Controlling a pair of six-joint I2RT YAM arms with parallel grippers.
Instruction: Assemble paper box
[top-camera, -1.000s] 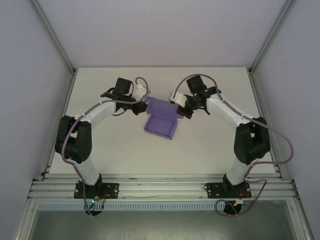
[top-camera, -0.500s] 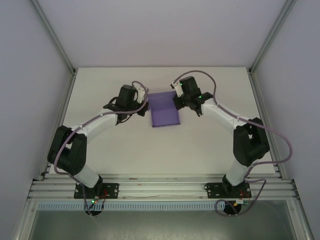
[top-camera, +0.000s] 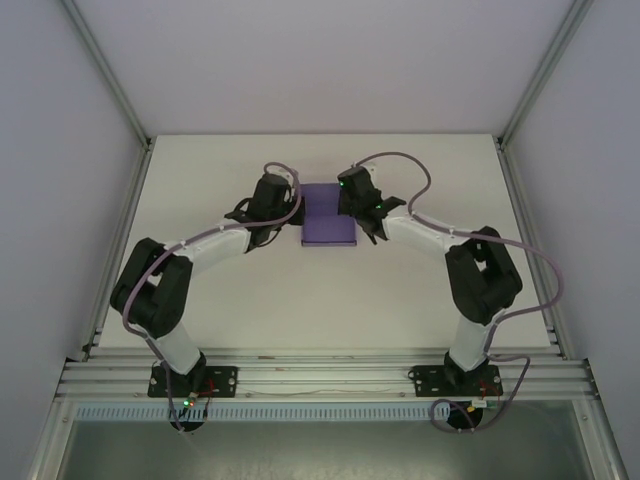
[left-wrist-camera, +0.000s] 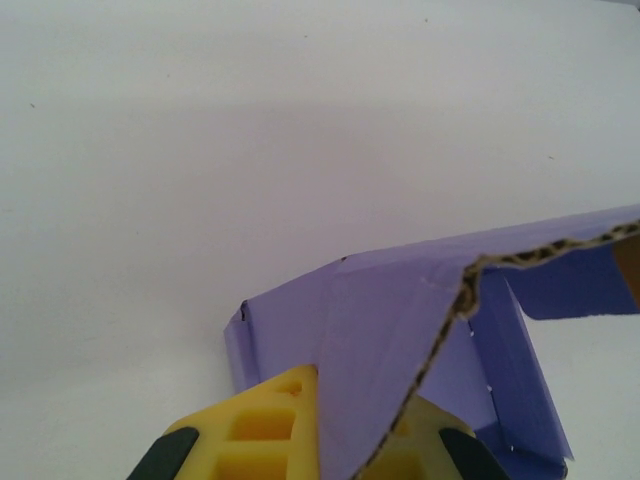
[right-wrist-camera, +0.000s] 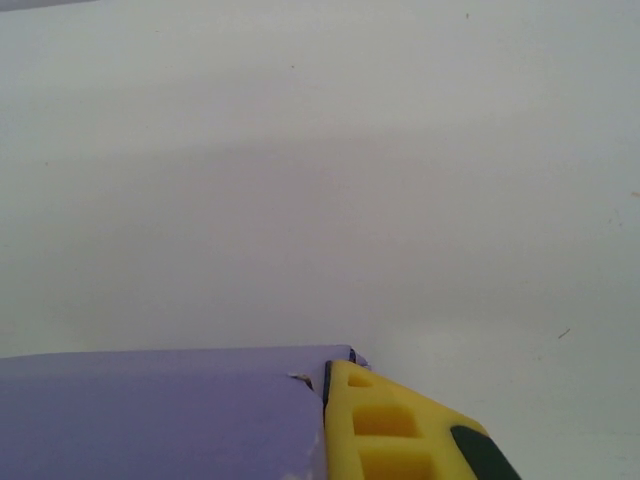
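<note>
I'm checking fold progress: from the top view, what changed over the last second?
The paper box slid toward the far edge of the table and turned square to it; its footprint looks smaller, as if folded further. The left gripper and right gripper closed in on its two sides. Both were at the box throughout.

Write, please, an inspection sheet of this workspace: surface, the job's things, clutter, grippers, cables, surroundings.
Surface: white matte table, flat, with a few tiny specks in the wrist views.
Job's things: purple corrugated-card paper box, partly folded, mid-table between the two grippers.
Clutter: nothing seen.
Grippers: left gripper has yellow fingers on both sides of a box wall and is shut on it. Right gripper shows one yellow finger against the box edge; its grip cannot be judged.
Cables: lilac cables loop along both arms.
Surroundings: aluminium frame posts, plain white walls, an aluminium rail at the near edge.
</note>
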